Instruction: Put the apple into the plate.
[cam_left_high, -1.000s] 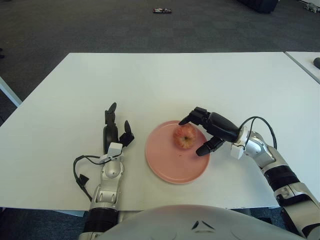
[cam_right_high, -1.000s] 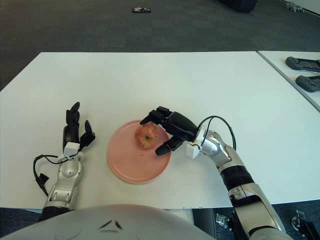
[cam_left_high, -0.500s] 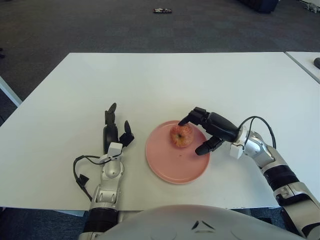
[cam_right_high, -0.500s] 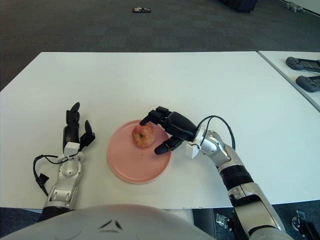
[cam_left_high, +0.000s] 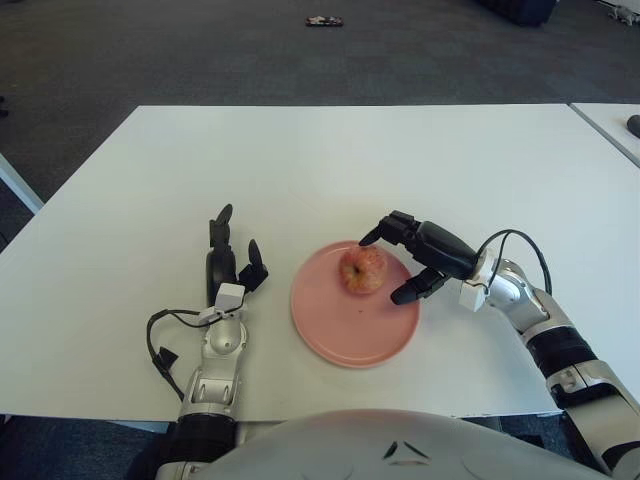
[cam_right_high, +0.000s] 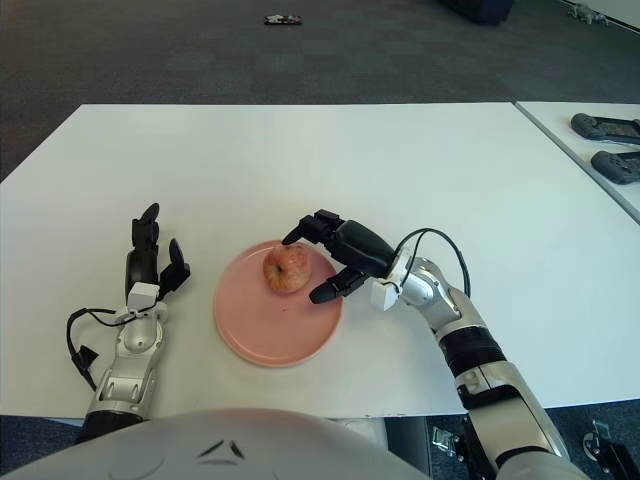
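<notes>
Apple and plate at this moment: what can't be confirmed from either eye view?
- Apple underside: hidden by its own body, so its contact with the plate is not directly seen.
- Right hand palm side: faces away, beside the apple; a gap shows at the fingers.
- Left hand, left of the plate: its contact with the table is unclear.
- Dark floor object: too small to identify.

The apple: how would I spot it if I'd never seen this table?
On the white table, find the pink plate near the front edge. The apple sits on its far side, red-yellow and round, just left of the right hand.
</notes>
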